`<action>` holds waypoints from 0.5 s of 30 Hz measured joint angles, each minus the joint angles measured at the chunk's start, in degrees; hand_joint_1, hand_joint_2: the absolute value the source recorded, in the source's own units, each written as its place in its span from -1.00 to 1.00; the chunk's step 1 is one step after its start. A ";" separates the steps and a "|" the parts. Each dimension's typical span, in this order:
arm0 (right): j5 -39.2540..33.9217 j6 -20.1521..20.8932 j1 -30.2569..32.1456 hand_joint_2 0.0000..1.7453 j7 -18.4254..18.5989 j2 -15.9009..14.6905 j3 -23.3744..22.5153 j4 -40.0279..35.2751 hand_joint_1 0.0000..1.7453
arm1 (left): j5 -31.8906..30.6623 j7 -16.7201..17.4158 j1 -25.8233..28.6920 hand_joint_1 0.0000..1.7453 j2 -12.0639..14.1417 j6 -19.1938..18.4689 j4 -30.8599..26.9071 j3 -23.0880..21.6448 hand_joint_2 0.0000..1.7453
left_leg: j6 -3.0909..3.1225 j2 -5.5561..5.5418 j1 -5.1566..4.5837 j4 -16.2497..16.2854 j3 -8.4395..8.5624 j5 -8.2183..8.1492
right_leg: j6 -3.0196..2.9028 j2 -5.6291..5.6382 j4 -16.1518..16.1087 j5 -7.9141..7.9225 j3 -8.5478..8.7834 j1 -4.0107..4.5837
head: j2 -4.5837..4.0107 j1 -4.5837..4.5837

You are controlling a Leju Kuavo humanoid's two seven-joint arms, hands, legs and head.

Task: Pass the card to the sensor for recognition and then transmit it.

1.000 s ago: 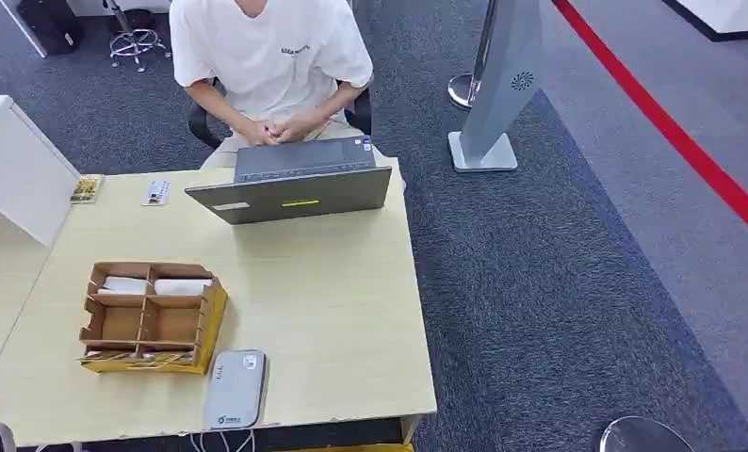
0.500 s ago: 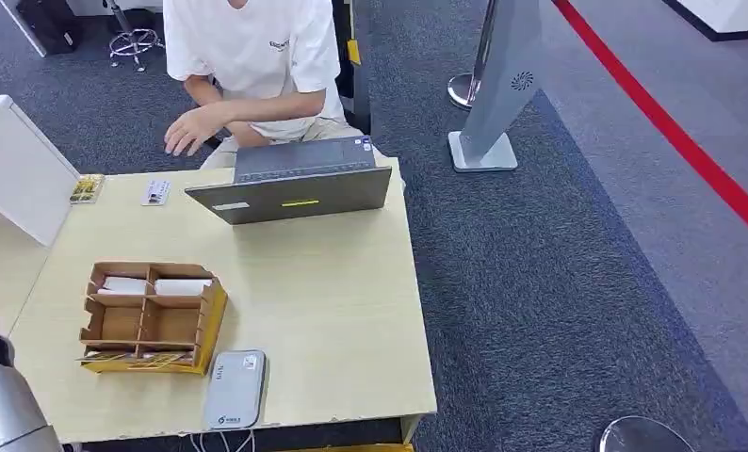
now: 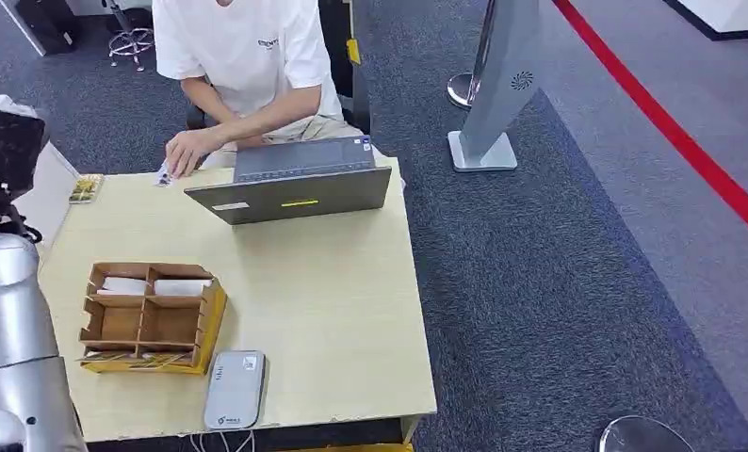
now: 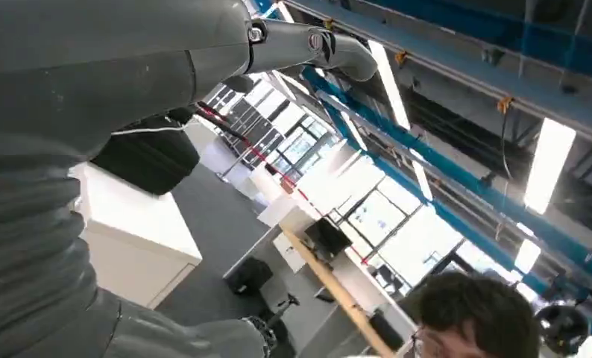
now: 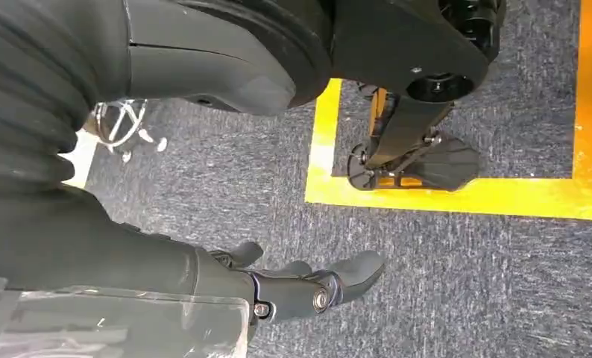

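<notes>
White card (image 3: 164,175) is at the table's (image 3: 333,311) far edge, pinched in the seated person's hand (image 3: 187,151) by the laptop (image 3: 295,188). Grey sensor (image 3: 235,389) sits on the near edge next to the cardboard organizer (image 3: 150,317). Left hand (image 4: 308,45) raised, fingers spread, holding nothing; right hand (image 5: 300,287) hangs over carpet, fingers apart w/ nothing in it.

Laptop (image 3: 295,179) (open), cardboard organizer (image 3: 151,317)

- Counter (image 3: 333,311): pale wood-look top, smooth and matt.
- Box (image 3: 150,318) near the counter's left edge: brown corrugated cardboard, dull, with a yellow outer side.
- Sensor (image 3: 235,389) at the front edge: grey plastic, slight sheen.
- Laptop (image 3: 295,184) at the far edge: matt grey shell.
- Left arm (image 3: 12,330): brushed silver metal, glossy.
- Right hand (image 5: 300,287): dark smooth plastic fingers, ribbed rubbery cover.
- Floor (image 3: 559,282): rough grey carpet.
</notes>
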 joint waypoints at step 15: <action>0.37 0.02 -0.16 1.00 0.72 0.02 0.44 0.02 -1.00 | -10.86 9.09 -10.81 -1.00 2.16 -8.41 13.66 -8.57 1.00 | -0.02 0.03 0.01 0.02 -0.04 0.02 | -0.02 0.05 0.02 0.03 -0.06 0.01 | 0.00 0.00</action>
